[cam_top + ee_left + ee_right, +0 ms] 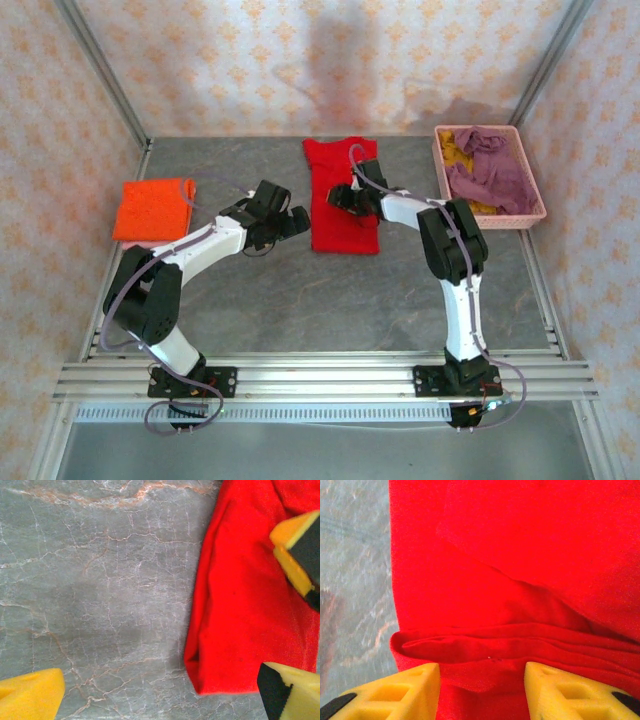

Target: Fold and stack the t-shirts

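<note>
A bright red t-shirt (342, 235) lies lengthwise in a long narrow fold at the middle of the table. My right gripper (340, 196) is down on its middle. In the right wrist view, the right gripper (482, 690) has its yellow fingers apart, with a ridge of red t-shirt cloth (520, 555) lying between and just ahead of them. My left gripper (296, 222) is wide open just left of the shirt. In the left wrist view, the left gripper (160, 697) straddles bare table and the near corner of the red t-shirt (240, 605). An orange t-shirt (152, 207) lies folded at the far left.
A pink plastic basket (530, 215) at the back right holds a crumpled mauve-purple t-shirt (495, 170) and a mustard yellow one (455, 150). The grey marbled table (300, 300) is walled on three sides. Metal rails run along the near edge.
</note>
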